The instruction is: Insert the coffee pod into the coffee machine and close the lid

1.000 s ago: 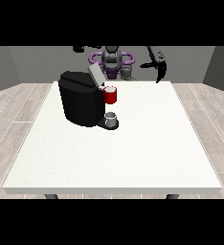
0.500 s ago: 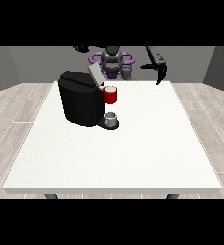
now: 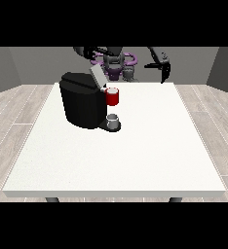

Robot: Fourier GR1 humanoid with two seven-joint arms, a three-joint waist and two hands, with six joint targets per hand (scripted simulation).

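A grey thing [image 3: 113,120] sits at the coffee machine's [image 3: 83,101] base.

Hand at the view's right [image 3: 163,69] raised, fingers hanging down, other hand [image 3: 88,51] raised at left

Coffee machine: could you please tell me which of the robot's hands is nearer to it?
Its right, the hand at the view's left: raised just behind the coffee machine. The hand at the view's right hangs well off to the machine's side.
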